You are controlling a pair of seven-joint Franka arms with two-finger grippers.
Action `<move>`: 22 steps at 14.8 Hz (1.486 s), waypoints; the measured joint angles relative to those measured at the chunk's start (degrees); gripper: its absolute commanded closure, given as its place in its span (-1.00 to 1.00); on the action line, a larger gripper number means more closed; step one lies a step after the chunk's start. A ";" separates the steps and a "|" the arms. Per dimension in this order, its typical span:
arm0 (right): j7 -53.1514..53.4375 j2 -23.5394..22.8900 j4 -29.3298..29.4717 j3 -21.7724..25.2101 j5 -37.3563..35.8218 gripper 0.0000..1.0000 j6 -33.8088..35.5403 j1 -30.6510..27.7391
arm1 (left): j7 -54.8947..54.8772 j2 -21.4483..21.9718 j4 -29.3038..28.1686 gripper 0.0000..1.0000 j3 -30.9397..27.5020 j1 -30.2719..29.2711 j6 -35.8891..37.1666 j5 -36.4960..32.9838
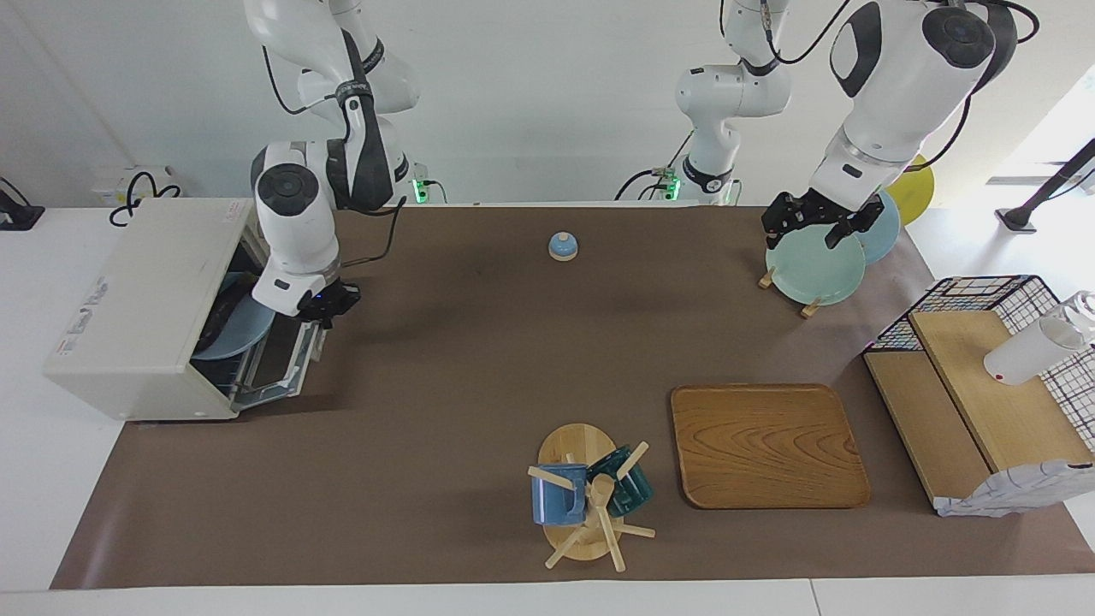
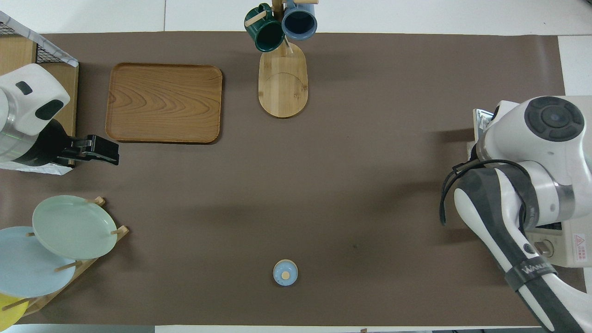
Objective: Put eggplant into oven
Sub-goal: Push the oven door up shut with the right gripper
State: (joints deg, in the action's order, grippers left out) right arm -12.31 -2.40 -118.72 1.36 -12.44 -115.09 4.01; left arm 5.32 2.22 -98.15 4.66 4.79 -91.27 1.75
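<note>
The cream-white oven (image 1: 141, 299) stands at the right arm's end of the table, and in the overhead view only a corner of the oven (image 2: 576, 240) shows past the arm. Its drop-down door (image 1: 278, 359) is tilted half way up. My right gripper (image 1: 323, 310) is shut and presses against the door's free edge. A blue plate (image 1: 254, 329) shows in the oven's mouth. The eggplant still shows in part, dark on the plate. My left gripper (image 1: 817, 227) waits open over the pale green plate (image 1: 813, 272).
A small blue bell (image 1: 562, 246) sits mid-table near the robots. A wooden tray (image 1: 766, 445) and a mug tree (image 1: 590, 505) with two mugs lie farther out. A plate rack and a wire basket with a wooden shelf (image 1: 984, 393) fill the left arm's end.
</note>
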 measured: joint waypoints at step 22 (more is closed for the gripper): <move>-8.97 6.76 20.26 0.33 1.94 -0.04 28.64 -6.74 | 0.00 0.00 0.00 -1.00 0.00 0.00 0.00 0.00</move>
State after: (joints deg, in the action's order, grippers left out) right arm -21.28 4.36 -98.46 1.69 -10.49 -86.44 -2.73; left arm 5.32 2.22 -98.15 4.66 4.79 -91.27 1.75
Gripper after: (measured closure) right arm 0.881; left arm 0.000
